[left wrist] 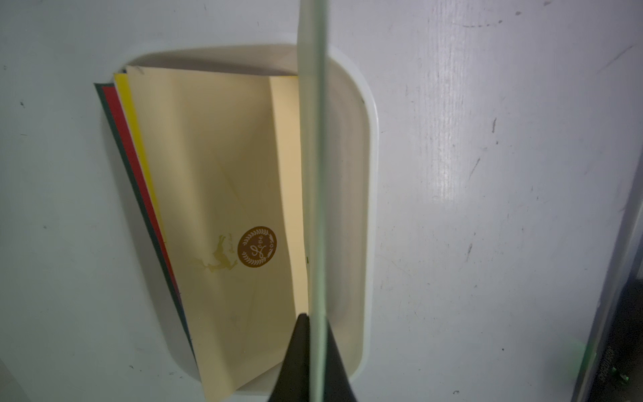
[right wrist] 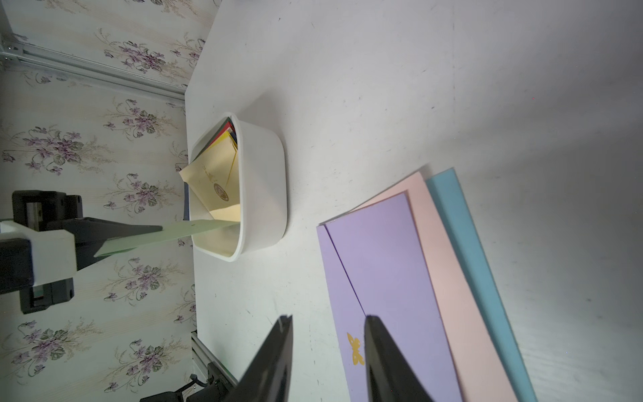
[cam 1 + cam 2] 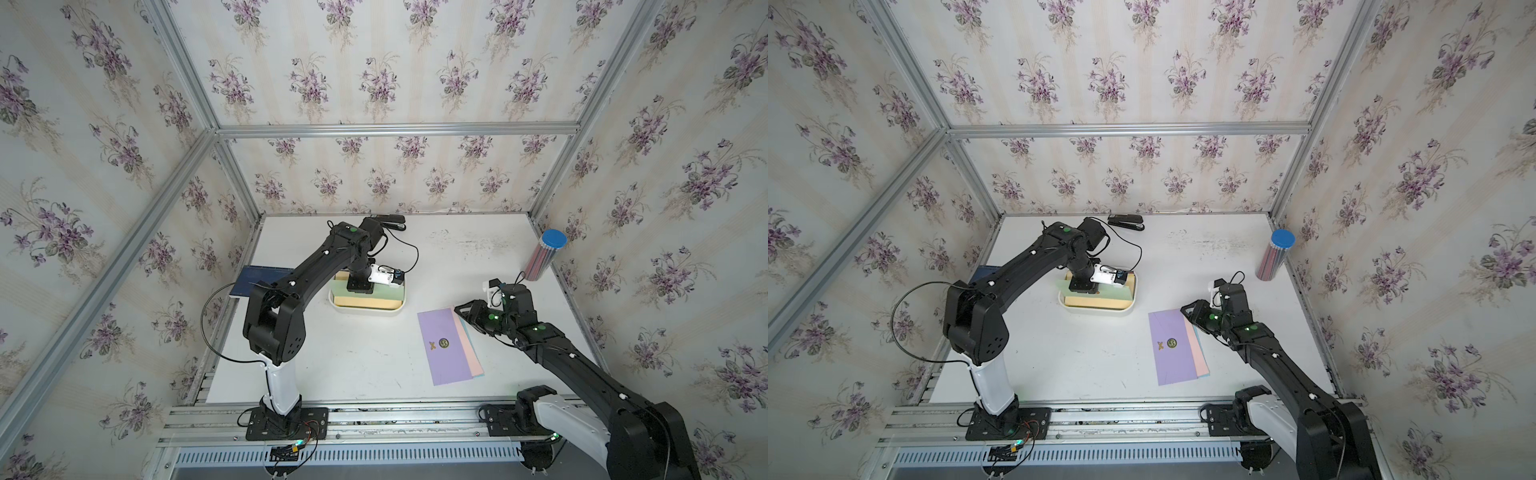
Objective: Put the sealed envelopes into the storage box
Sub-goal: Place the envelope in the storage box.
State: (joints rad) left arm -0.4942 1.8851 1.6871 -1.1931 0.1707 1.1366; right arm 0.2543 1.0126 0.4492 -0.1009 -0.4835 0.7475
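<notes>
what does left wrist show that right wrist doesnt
Only left wrist: Love readable on the round brown seal sticker. Only right wrist: lilac, pink and light blue paper envelopes on the table, plus the open right end effector. Both: white plastic storage box, tan paper envelope inside, pale green paper envelope clamped by the left end effector.

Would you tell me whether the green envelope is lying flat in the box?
Not yet: the left gripper holds the green envelope on edge over the box.
</notes>
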